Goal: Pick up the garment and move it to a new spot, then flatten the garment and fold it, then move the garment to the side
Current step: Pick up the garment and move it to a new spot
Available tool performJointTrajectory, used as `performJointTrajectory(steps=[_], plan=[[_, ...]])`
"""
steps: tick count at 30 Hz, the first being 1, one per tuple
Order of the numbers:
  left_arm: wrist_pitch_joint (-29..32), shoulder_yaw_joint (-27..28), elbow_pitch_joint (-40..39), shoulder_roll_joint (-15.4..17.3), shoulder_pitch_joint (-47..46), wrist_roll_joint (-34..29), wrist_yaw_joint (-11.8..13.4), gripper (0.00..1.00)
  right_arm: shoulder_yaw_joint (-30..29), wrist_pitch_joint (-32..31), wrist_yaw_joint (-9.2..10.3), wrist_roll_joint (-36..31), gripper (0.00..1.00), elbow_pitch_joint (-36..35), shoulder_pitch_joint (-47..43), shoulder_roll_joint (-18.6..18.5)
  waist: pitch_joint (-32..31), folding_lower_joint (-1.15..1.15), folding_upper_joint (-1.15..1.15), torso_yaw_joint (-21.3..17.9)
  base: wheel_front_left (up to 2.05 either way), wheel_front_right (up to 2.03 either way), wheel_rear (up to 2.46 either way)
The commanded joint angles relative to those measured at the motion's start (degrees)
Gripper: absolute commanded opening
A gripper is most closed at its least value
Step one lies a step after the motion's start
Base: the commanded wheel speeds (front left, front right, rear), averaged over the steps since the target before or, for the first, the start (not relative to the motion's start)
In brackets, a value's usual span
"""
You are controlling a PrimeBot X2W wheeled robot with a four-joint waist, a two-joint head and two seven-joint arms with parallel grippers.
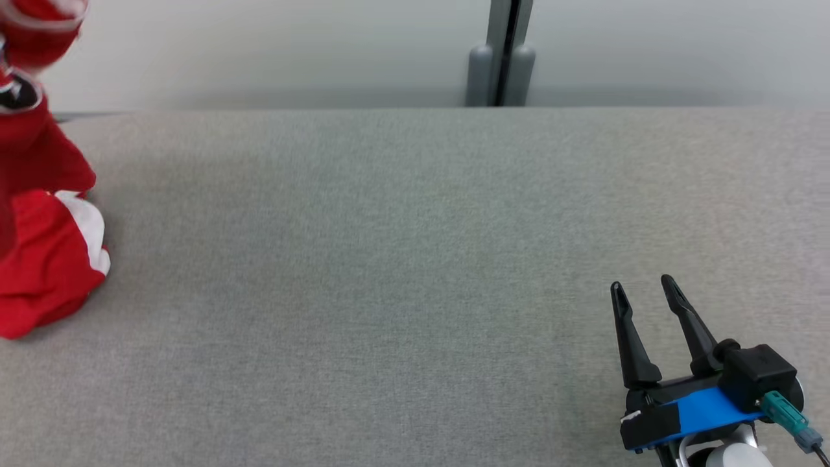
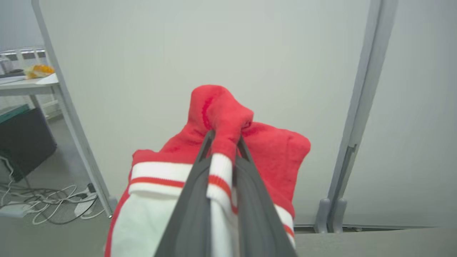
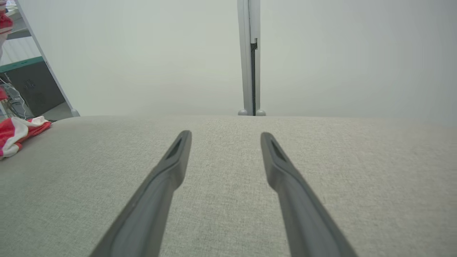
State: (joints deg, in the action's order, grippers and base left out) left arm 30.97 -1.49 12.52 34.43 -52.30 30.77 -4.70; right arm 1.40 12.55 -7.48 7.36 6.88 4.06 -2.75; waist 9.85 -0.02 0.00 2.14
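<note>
Far left of the grey post (image 1: 502, 58), the red-and-white garment (image 1: 52, 259) hangs bunched, its lower folds resting on the table (image 1: 415, 259). The left gripper (image 2: 225, 136) is pinched tight on 1 small wad of cuff and red cloth near its fingertips. That thin bite could slip as the weight swings, dropping the garment; trailing folds may also drag and twist. Right of the post, nearer the robot, the right gripper (image 1: 642, 285) sits with its 2 fingers spread, holding nothing.
</note>
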Motion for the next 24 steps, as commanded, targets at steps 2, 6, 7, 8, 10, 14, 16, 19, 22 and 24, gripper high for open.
performJointTrajectory(steps=[2,6,7,8,10,14,16,19,22,24], plan=[[1.3,-3.3,-3.1,-3.2,-3.6,1.1,-0.9,0.0,0.1,0.5,-0.03,1.0,1.0,0.7,-0.9,-0.2,-4.1,0.02,0.0,-2.9,0.0,0.0,0.0],[2.1,-8.3,-6.8,-6.8,-7.0,1.8,-1.8,0.0,0.3,0.7,-0.02,1.9,1.0,0.9,-0.9,-0.2,-5.2,0.02,0.0,-4.5,0.0,0.0,0.0],[2.2,-9.5,-7.6,-7.7,-7.4,2.0,-1.9,0.0,0.3,0.6,-0.02,2.0,1.0,0.9,-0.8,-0.2,-5.1,0.02,0.0,-5.0,0.0,0.0,0.0],[2.1,-10.8,-8.3,-8.7,-7.6,2.3,-2.0,0.0,0.3,0.6,-0.02,2.3,1.0,0.9,-0.8,-0.2,-4.9,0.02,0.0,-5.5,0.0,0.0,0.0],[2.0,-13.2,-9.5,-10.4,-7.5,3.0,-2.3,0.0,0.2,0.5,-0.02,2.4,1.0,0.8,-0.4,-0.2,-4.3,0.02,0.0,-6.5,0.0,0.0,0.0],[1.1,-18.0,-10.6,-14.1,-4.7,4.4,-2.5,0.0,0.9,0.6,-0.03,2.7,1.0,0.5,1.2,-0.2,-2.6,0.02,0.0,-9.0,0.0,0.0,0.0],[-0.7,-20.1,-10.8,-16.1,-2.6,4.9,-2.6,0.0,1.0,0.7,-0.02,3.1,1.0,0.6,1.6,-0.2,-1.7,0.02,0.0,-10.1,0.0,0.0,0.0],[-4.8,-22.7,-9.3,-19.0,2.7,4.9,-2.6,0.0,1.5,1.1,-0.02,3.7,1.0,0.9,2.4,-0.2,-0.2,0.02,0.0,-11.7,0.0,0.0,0.0],[-8.1,-24.1,-6.5,-21.1,7.1,5.2,-2.4,0.0,2.0,1.3,-0.02,4.0,1.0,1.2,3.0,-0.2,0.7,0.02,0.0,-12.7,0.0,0.0,0.0],[-11.9,-25.4,-2.7,-22.6,11.0,4.3,-1.9,0.0,2.9,1.4,-0.03,4.4,1.0,1.6,3.4,-0.2,1.4,0.02,0.0,-14.0,0.0,0.0,0.0]])
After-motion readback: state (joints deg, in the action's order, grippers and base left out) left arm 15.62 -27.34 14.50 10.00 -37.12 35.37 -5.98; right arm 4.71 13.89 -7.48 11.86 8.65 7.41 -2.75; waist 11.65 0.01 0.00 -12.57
